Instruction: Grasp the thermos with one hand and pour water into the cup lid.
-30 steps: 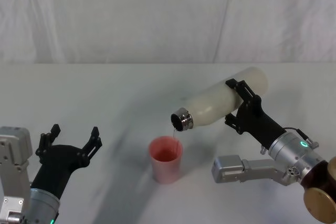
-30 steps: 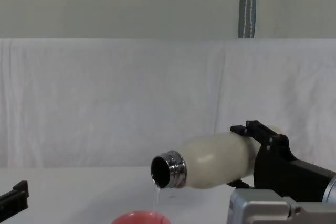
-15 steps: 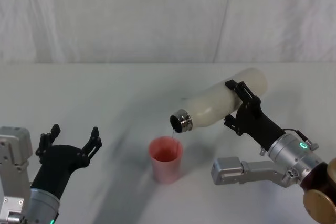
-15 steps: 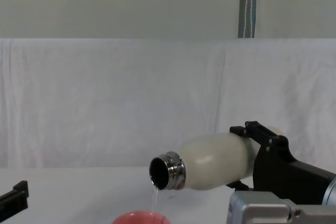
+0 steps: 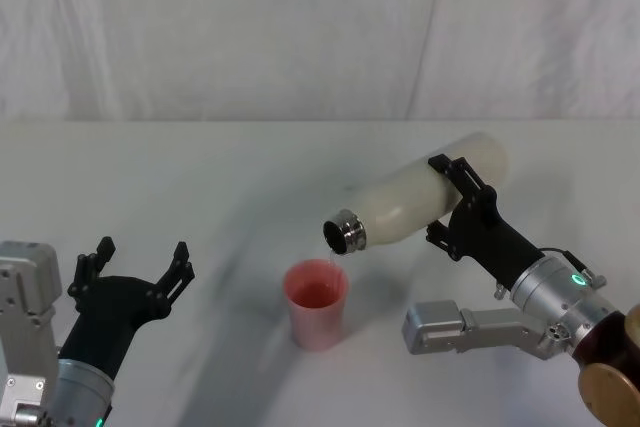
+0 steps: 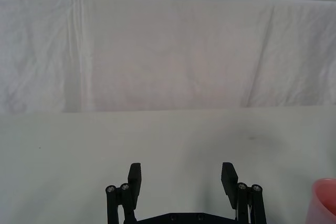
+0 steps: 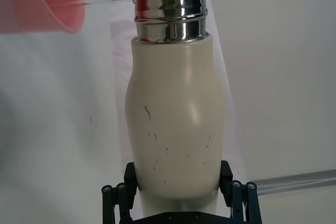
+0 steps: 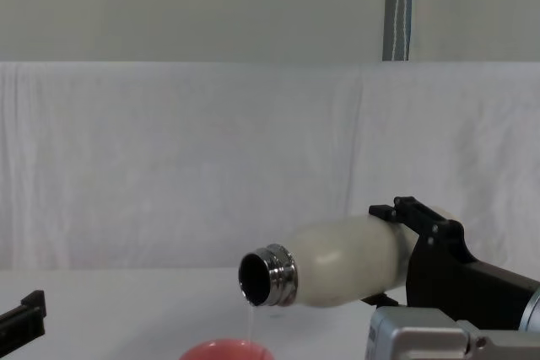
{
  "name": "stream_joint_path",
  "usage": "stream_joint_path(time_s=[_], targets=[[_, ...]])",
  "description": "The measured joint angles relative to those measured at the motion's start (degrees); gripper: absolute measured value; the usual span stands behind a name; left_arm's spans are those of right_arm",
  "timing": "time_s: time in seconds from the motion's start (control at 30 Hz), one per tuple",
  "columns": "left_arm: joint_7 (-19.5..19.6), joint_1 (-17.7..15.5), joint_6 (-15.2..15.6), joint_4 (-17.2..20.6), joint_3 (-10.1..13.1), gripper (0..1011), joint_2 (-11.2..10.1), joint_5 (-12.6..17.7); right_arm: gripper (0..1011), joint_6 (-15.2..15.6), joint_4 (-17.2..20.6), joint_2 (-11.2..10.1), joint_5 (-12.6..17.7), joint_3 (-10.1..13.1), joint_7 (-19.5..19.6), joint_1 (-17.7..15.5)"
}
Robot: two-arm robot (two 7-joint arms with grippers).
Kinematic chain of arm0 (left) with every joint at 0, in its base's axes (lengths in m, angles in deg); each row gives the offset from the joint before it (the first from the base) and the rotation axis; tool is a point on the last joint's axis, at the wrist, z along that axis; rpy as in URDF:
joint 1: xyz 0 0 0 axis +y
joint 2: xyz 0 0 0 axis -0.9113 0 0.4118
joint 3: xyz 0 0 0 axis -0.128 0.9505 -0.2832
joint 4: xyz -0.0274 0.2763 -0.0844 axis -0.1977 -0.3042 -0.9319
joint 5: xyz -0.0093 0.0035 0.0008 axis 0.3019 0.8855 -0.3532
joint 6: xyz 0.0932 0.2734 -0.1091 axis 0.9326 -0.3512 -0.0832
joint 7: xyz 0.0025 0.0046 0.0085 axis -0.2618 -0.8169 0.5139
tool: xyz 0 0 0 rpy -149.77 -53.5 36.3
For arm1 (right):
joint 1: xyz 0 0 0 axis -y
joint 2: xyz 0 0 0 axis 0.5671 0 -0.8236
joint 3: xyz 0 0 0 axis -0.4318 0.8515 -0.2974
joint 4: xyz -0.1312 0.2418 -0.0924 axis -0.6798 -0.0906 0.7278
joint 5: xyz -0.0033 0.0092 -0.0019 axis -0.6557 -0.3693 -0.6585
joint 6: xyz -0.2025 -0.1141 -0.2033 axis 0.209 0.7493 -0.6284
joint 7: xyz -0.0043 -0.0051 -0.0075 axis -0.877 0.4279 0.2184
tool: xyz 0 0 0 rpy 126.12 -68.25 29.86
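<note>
Cream-white thermos (image 5: 425, 195) is tipped nearly flat over the table (image 5: 250, 177), steel neck pointing to about 8 o'clock in head view, mouth just above and slightly to 1 o'clock of the cup lid (image 5: 317, 302). My right gripper (image 5: 457, 203) is clamped round the bottle's lower body; in the right wrist view I see the black fingers (image 7: 131, 178) pressed against both sides of the thermos (image 7: 176, 129), scuffs visible on the shell, base cut off by the frame edge. Thin water stream leaves the lip: it shows in chest view as a faint line dropping from the neck of the thermos (image 8: 337, 260) toward the cup lid (image 8: 224, 349), of which I only get the pink rim at the bottom edge. Can't judge fill level; in head view the cup interior looks pink and wet, nothing more. In the right wrist view the cup lid (image 7: 42, 1) is blurred, partly cropped at the corner. Left gripper (image 5: 138, 265) sits at approx 9 o'clock from the cup, well apart, spread wide w/ nothing between its fingers (image 6: 134, 179); the left wrist view catches a sliver of cup lid (image 6: 326, 196) at the frame edge. White cloth backdrop (image 5: 300, 27) behind the table.
</note>
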Motion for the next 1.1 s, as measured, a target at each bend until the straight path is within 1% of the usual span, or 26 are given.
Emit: stream_joint_path(time_s=[0.23, 0.57, 0.7, 0.87, 1.1], targets=[[0.00, 0.00, 0.00, 0.00, 0.00, 1001, 0.00, 0.00, 956, -1.39, 0.29, 0.00, 1.67, 0.08, -1.39, -0.30], [0.00, 0.00, 0.00, 0.00, 0.00, 1001, 0.00, 0.00, 956, -1.70, 0.57, 0.18, 3.17, 0.57, -2.45, -0.82], [0.00, 0.00, 0.00, 0.00, 0.00, 1001, 0.00, 0.00, 956, -1.74, 0.72, 0.57, 4.44, 1.11, -3.13, -1.10], [0.00, 0.00, 0.00, 0.00, 0.00, 1001, 0.00, 0.00, 956, -1.75, 1.40, 1.22, 6.90, 2.20, -4.53, -1.79], [0.00, 0.00, 0.00, 0.00, 0.00, 1001, 0.00, 0.00, 956, -1.65, 3.36, 1.71, 10.18, 3.85, -6.75, -3.18]])
